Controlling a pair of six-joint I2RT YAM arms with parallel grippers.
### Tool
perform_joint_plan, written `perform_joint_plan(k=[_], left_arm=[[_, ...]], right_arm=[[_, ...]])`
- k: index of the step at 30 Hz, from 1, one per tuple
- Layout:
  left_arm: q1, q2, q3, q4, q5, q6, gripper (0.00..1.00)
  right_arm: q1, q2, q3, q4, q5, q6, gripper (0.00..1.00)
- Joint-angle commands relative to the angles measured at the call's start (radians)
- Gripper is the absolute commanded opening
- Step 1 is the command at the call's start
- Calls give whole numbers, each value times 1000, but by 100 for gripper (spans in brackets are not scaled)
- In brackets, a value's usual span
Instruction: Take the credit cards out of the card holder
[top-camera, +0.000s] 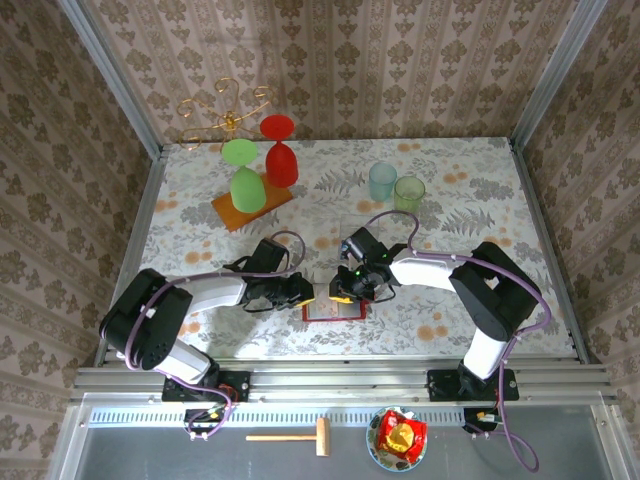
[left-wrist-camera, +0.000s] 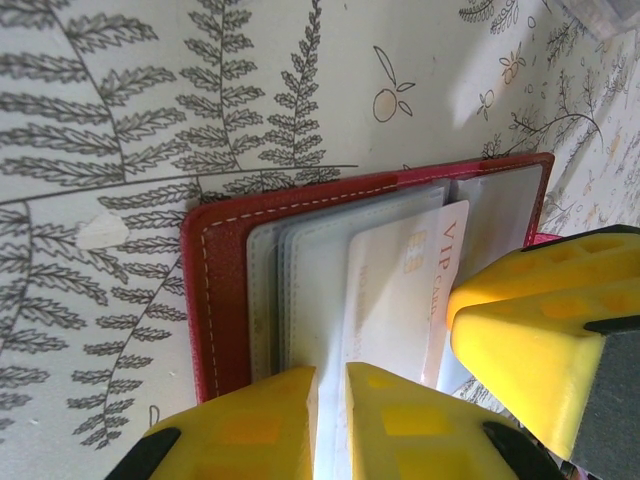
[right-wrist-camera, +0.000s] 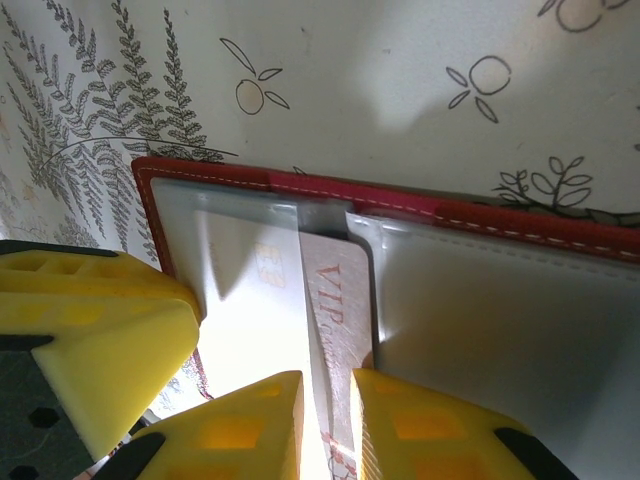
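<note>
We see the red card holder (top-camera: 335, 308) lying open at six o'clock on the surface (top-camera: 450, 200). Our left tool (left-wrist-camera: 330, 378) is slightly open over its clear pocket leaf (left-wrist-camera: 300, 290), the right tool (right-wrist-camera: 327, 385) is part open over the pale card (right-wrist-camera: 335, 290), partly inside; we judge none is out yet

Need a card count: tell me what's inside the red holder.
One pale card marked VIP, partly tucked among the clear pockets of the card holder. Overlapping pockets hide whether more cards lie behind.
</note>
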Motion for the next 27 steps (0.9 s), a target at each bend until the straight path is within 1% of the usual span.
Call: perform_joint_plan(k=[1, 14, 19, 27], left_arm=[[-4, -18, 2, -39, -14, 4, 16], [-12, -29, 44, -61, -2, 11, 16], [-29, -13, 63, -59, 0, 19, 14], [-39, 18, 71, -109, -27, 44, 12]], right_arm=[[-6, -15, 21, -13, 27, -6, 20], [-16, -60, -1, -12, 32, 0, 20], [-23, -60, -26, 18, 8, 14, 20], [-27, -29, -49, 57, -21, 27, 20]])
